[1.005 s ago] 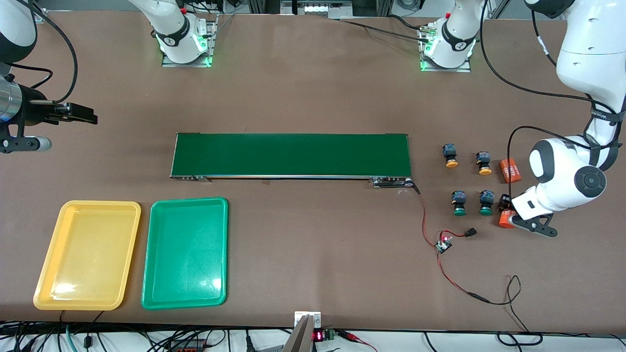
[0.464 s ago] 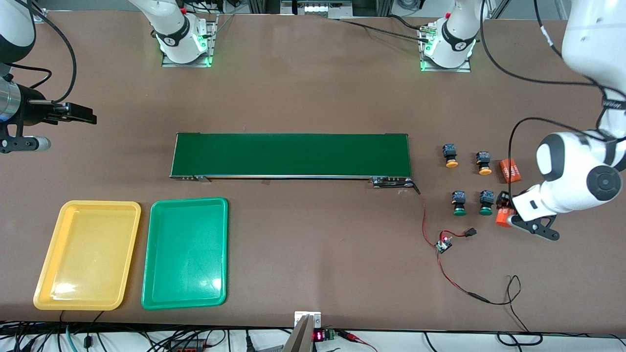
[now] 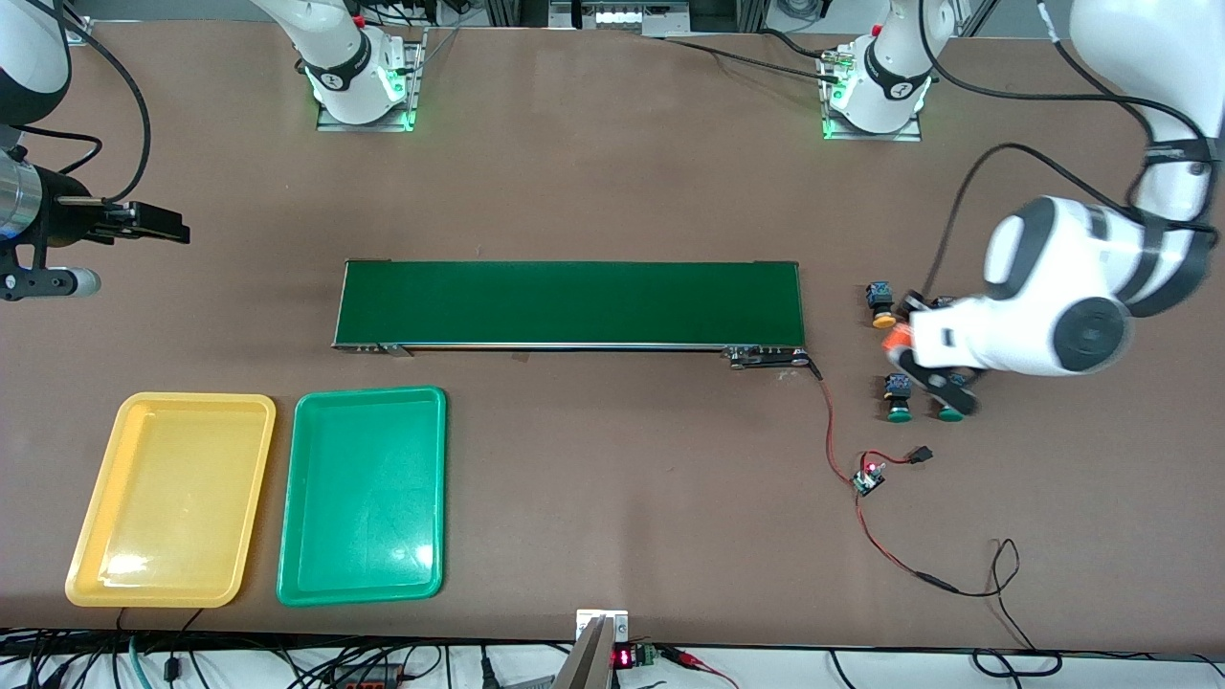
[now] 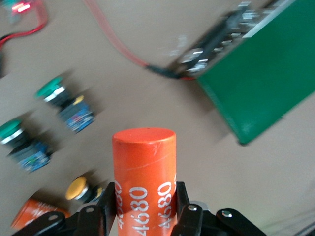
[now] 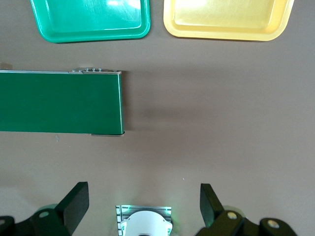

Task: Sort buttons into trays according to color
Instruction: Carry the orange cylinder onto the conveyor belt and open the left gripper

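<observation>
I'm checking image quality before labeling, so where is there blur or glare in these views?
Front view: the left hand and wrist are smeared; glare patches sit on the yellow tray and green tray. Left wrist view: the buttons and conveyor belt are streaked, the held orange cylinder sharp. Right wrist view: crisp.

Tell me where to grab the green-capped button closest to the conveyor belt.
Grip the green-capped button by its black-and-blue body, coming from above across its sides: it seems to lie flat, and the round cap would likely slip.

Conveyor belt (image 3: 569, 304) blocks the table's (image 3: 612, 172) centre. Red wires (image 3: 866, 517) trail near the buttons (image 3: 898, 397). Both trays (image 3: 362, 496) sit empty.
</observation>
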Motion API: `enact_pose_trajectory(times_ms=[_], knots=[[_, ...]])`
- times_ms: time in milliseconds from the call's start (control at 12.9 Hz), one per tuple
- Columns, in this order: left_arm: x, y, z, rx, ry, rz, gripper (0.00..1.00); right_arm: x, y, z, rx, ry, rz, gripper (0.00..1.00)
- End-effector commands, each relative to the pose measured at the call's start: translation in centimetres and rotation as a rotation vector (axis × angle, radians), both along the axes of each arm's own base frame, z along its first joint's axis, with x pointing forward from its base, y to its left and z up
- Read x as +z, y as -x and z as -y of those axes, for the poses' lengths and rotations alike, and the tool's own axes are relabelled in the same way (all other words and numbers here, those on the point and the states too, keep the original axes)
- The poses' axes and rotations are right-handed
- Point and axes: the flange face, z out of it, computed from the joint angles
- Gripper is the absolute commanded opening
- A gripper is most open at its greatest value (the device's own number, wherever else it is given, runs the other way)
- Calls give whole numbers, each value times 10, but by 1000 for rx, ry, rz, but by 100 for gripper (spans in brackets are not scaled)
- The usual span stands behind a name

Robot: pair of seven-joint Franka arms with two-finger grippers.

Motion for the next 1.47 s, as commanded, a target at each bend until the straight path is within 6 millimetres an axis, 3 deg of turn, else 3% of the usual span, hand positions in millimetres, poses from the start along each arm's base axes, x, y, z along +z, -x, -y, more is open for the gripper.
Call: enact_pose_trajectory(times_ms=[0, 155, 309, 541, 850, 928, 1005, 1082, 1237, 1391], knots=[[1, 17, 45, -243, 99, -24, 19, 2, 0, 0, 11, -6, -9, 100], [-15, 26, 84, -383, 153, -33, 19, 2, 0, 0, 9, -9, -9, 100], [-47, 39, 120, -484, 194, -12, 19, 1, 1, 0, 8, -11, -15, 100], [-71, 60, 152, -573, 174, 19, 19, 1, 1, 0, 7, -10, -15, 100], [-89, 71, 171, -630, 159, -3, 25, 1, 0, 1, 7, -12, -15, 100], [-90, 70, 171, -638, 149, 8, 34, 0, 1, 2, 5, -12, -16, 100], [-92, 69, 171, -647, 143, 11, 58, 1, 0, 2, 5, -12, -15, 100], [-91, 69, 170, -652, 144, 11, 100, 1, 1, 3, 4, -12, -15, 100], [-77, 64, 164, -633, 130, 21, 100, 0, 0, 2, 5, -12, -18, 100], [-54, 49, 139, -585, 101, -4, 100, 0, 0, 2, 5, -12, -18, 100]])
